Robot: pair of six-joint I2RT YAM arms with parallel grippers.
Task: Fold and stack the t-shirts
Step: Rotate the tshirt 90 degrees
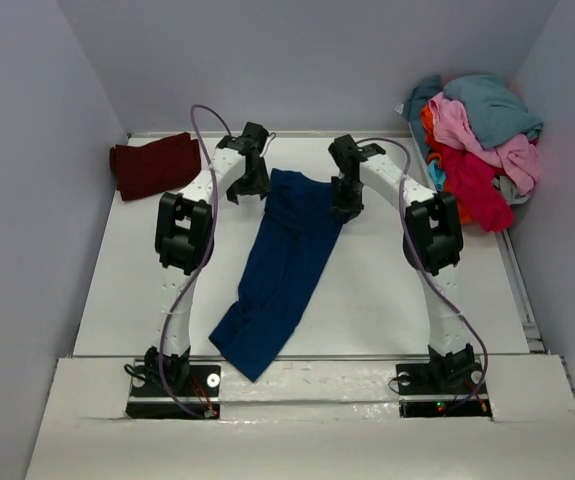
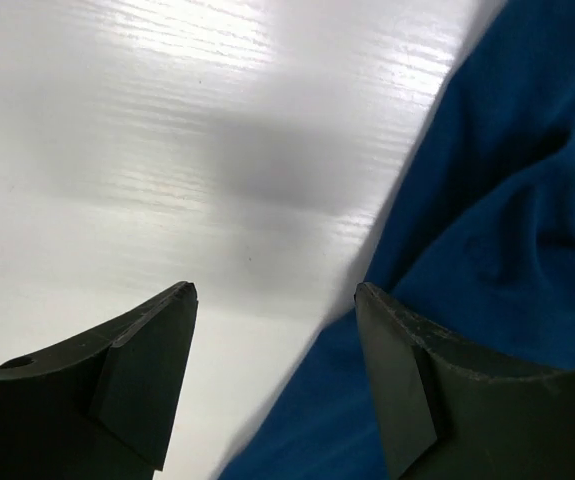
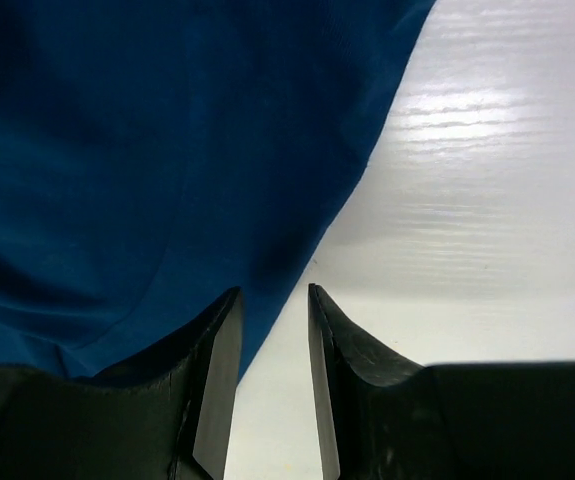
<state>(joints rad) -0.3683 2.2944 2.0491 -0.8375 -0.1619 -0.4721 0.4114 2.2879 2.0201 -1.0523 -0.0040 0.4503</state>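
A navy blue t-shirt lies in a long diagonal strip on the white table, running from its far middle to the near edge. My left gripper hangs at the shirt's far left corner. In the left wrist view that gripper is open wide, with the blue cloth reaching in beside its right finger. My right gripper is low at the shirt's far right edge. In the right wrist view its jaws stand narrowly apart astride the cloth's edge, not pinching it.
A folded dark maroon t-shirt lies at the far left of the table. A heap of teal, pink, red and orange t-shirts sits at the far right. Grey walls close in on three sides.
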